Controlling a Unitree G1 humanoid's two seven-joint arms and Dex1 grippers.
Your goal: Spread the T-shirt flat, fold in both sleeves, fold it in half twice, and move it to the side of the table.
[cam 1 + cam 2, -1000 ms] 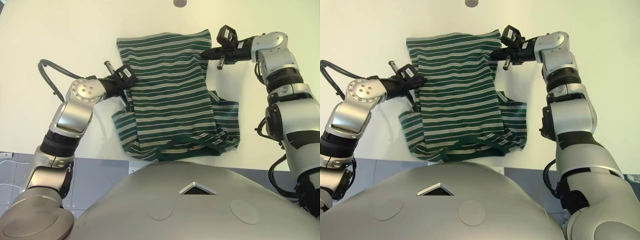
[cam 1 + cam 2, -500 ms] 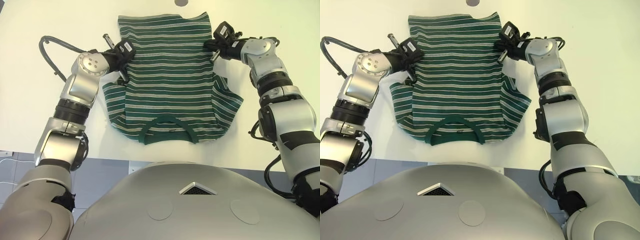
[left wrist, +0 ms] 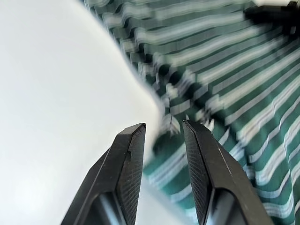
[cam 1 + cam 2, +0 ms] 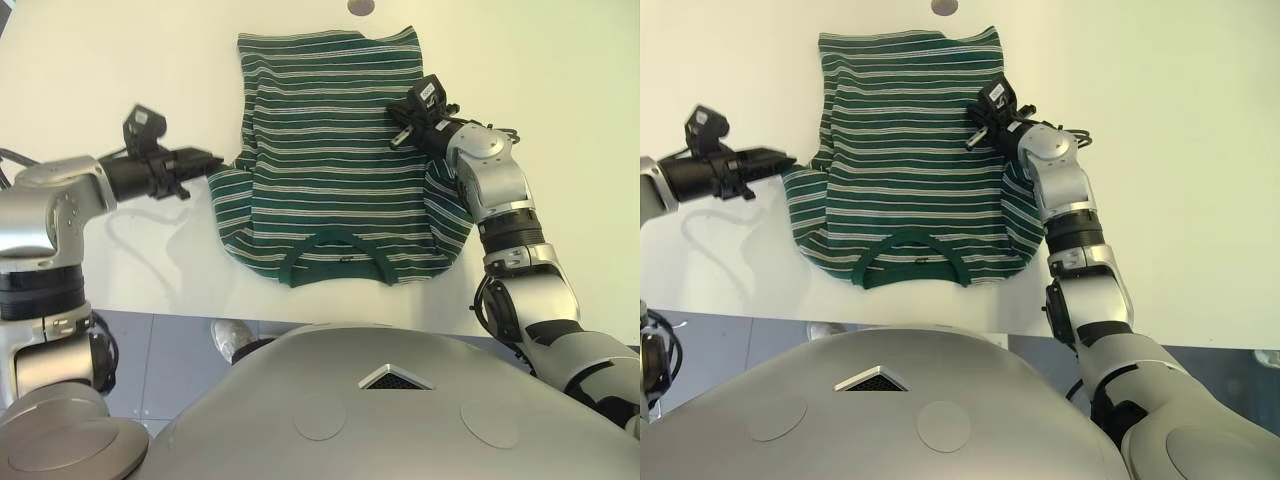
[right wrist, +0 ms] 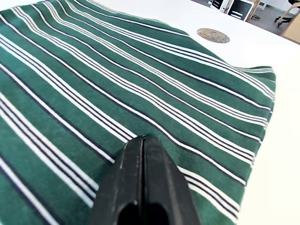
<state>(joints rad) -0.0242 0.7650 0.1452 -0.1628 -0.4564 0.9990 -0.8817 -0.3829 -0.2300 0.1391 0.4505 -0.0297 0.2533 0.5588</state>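
Observation:
The green, white-striped T-shirt (image 4: 330,150) lies spread on the white table (image 4: 120,60), collar toward the near edge and hem at the far side. Both short sleeves are partly bunched against its sides. My left gripper (image 4: 215,160) is just off the shirt's left sleeve, low over the table. Its fingers (image 3: 131,154) are open with nothing between them, and the sleeve edge (image 3: 178,117) lies just ahead. My right gripper (image 4: 397,135) rests over the shirt's right side above the right sleeve. There its fingers (image 5: 143,154) are shut, tip against the fabric (image 5: 70,93).
A round grey grommet (image 4: 360,6) sits in the table just beyond the hem, also seen as the grommet (image 5: 213,35). Bare table extends left and right of the shirt. The table's near edge (image 4: 150,308) runs close below the collar, with grey floor beneath.
The shirt's collar end went from rumpled to smoother and farther from the near edge. My left gripper has let go and drawn back to the left, off the sleeve. The right gripper has slid inward onto the shirt's right side.

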